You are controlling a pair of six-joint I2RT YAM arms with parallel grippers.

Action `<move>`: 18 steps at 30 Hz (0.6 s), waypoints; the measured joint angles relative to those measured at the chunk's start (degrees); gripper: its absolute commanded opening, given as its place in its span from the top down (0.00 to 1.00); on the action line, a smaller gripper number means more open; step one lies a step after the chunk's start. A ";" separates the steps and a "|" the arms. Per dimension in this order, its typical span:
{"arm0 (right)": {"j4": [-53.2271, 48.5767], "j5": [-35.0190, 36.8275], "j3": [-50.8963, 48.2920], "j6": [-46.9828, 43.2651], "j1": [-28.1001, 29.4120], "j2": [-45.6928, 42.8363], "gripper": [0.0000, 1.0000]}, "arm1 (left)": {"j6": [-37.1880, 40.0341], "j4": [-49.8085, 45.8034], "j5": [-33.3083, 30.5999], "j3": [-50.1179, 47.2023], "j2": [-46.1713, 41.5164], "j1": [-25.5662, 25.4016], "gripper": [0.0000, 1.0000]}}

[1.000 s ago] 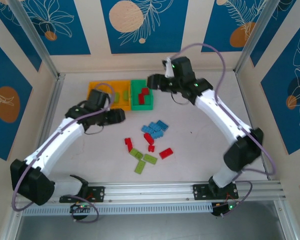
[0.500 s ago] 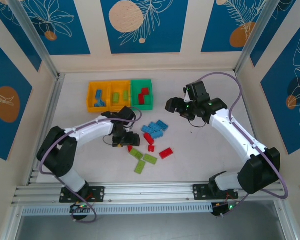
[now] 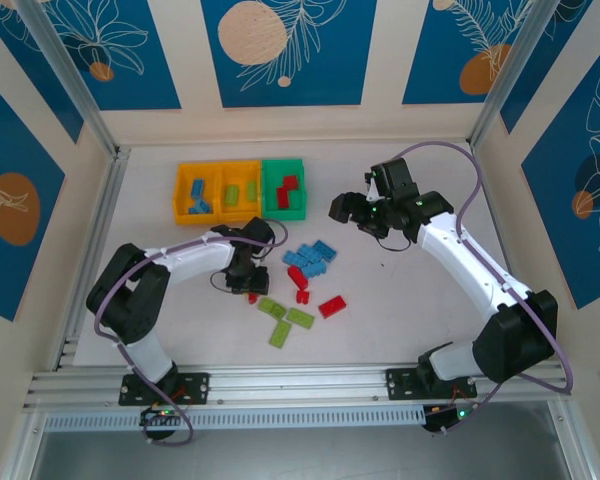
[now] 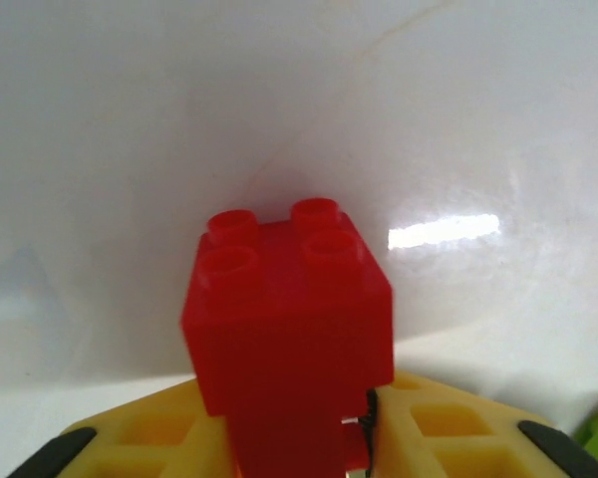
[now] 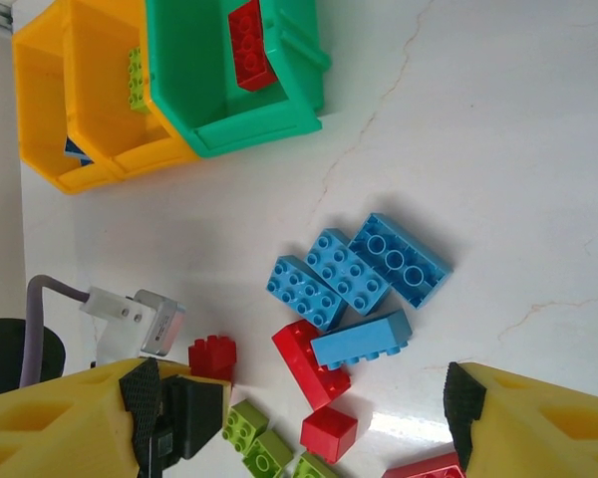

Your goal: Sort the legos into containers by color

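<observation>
The left end effector grips a red brick by one end, so it may twist loose; the right end effector is open.

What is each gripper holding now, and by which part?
The left gripper holds a red brick, pinched on the two sides of its end nearest the wrist camera. The right gripper is open and holds nothing.

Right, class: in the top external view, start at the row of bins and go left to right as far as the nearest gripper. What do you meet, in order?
left orange-yellow bin → middle orange-yellow bin → green bin → right gripper
</observation>
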 measured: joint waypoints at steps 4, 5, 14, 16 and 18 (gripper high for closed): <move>-0.46 -0.44 1.64 -0.39 0.00 0.35 0.23 | 1.31 -0.07 -0.50 0.02 -0.07 0.00 0.76; -0.37 -0.55 1.99 -0.39 0.00 0.39 0.23 | 1.66 -0.13 -0.50 0.02 -0.11 0.00 0.77; 0.85 -1.95 2.93 0.24 -0.04 1.05 0.23 | 7.21 -5.42 0.37 5.44 -9.38 0.00 0.76; 1.53 -2.10 2.97 0.46 -0.04 1.40 0.22 | 8.50 -5.92 0.15 9.86 -11.45 0.17 0.76; 1.88 -2.08 2.97 0.63 -0.04 1.66 0.23 | 9.66 -5.66 -0.39 15.87 -11.47 0.59 0.76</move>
